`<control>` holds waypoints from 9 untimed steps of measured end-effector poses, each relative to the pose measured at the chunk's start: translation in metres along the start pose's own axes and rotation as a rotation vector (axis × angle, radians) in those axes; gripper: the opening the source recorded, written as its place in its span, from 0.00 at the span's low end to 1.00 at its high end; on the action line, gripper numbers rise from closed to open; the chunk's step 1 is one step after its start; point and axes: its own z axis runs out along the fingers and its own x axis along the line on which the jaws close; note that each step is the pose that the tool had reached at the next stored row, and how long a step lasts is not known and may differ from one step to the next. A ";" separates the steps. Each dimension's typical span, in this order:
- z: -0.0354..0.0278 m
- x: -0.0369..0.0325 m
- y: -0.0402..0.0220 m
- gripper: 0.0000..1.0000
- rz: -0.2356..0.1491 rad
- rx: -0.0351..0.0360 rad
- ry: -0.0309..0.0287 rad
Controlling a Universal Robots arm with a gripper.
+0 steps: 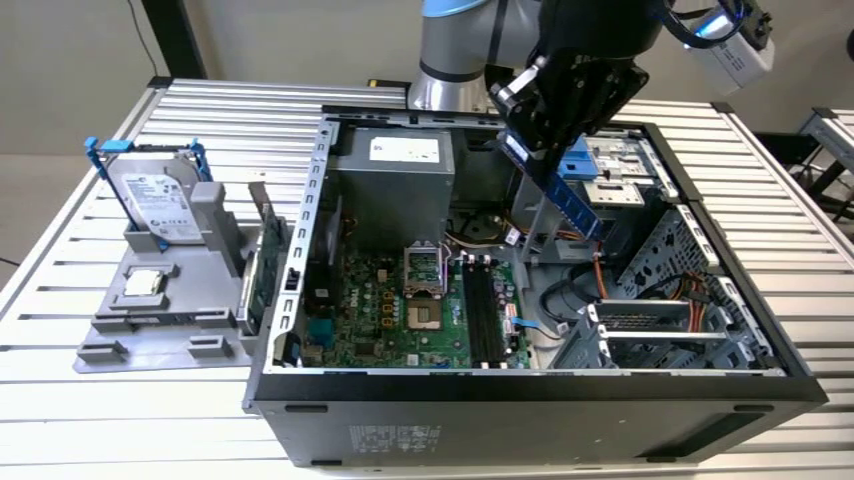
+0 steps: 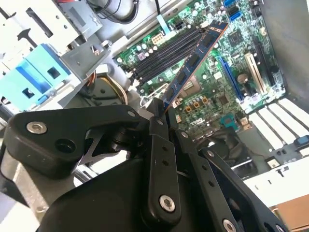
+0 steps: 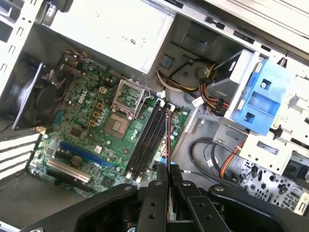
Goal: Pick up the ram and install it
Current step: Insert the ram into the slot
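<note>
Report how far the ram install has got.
Done: the ram is picked up and clamped in the gripper. In hand: it hangs tilted inside the open computer case, above the motherboard and clear of it. Left: it is not yet seated, and the black slots look empty.
</note>
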 end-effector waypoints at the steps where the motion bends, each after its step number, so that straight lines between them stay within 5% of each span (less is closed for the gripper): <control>1: 0.0000 0.0000 0.0000 0.00 0.013 0.0001 0.0000; 9: -0.0002 0.0000 0.0001 0.00 0.118 0.0005 0.0001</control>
